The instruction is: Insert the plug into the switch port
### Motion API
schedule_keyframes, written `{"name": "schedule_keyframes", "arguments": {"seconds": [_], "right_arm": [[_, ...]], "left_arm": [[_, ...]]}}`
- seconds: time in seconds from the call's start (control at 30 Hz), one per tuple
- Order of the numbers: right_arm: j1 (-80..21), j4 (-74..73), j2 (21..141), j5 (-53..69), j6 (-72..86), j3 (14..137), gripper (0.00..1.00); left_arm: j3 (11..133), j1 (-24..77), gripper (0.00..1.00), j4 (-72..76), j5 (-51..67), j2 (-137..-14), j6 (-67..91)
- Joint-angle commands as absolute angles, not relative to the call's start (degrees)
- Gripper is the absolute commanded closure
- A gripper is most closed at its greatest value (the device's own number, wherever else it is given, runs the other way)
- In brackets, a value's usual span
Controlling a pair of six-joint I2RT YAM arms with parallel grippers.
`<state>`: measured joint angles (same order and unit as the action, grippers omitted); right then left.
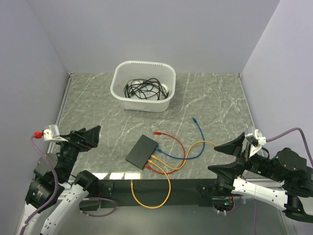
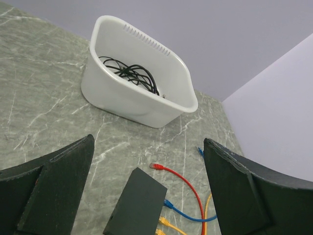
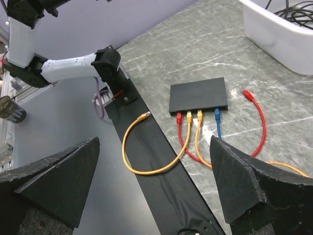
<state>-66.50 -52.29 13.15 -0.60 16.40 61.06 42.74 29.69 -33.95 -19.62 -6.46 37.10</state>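
1. A small flat black switch (image 1: 142, 151) is seen lying on a grey-green marbled table (image 1: 98, 103), close to the middle of the near edge, between the two arms.
2. Four plugs are seated in the ports along its near right edge: one red, two yellow, one blue.
3. A red cable (image 1: 180, 145) is looped to the right of the switch; its free red plug (image 1: 157, 132) lies on the table just beyond the switch's far corner, apart from it.
4. A free blue plug (image 1: 194, 119) is seen farther right and farther back.
5. A white tub (image 1: 117, 90) of tangled black cords (image 1: 144, 89) is placed at the far middle.
6. The left gripper (image 1: 95, 135) is held at the near left with jaws spread wide, holding nothing.
7. The right gripper (image 1: 213, 157) is held at the near right, likewise spread wide and empty.
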Motion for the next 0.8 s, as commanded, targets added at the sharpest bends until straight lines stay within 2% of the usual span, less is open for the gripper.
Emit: {"name": "schedule_keyframes", "arguments": {"seconds": [0.0, 0.57, 0.77], "right_arm": [[-66.88, -50.63, 14.24, -0.18, 15.29, 60.64, 0.0], [-66.88, -48.96, 14.68, 4.22, 14.94, 59.86, 0.0], [-66.88, -47.73, 14.15, 4.48, 14.59, 59.5, 0.07]], "left_arm": [[42.71, 29.44, 0.01, -33.66, -20.48, -6.59, 36.91], [42.63, 29.44, 0.01, -33.49, -20.3, -7.21, 36.74], [42.63, 29.44, 0.01, -33.57, -20.39, -7.12, 36.74]]}}
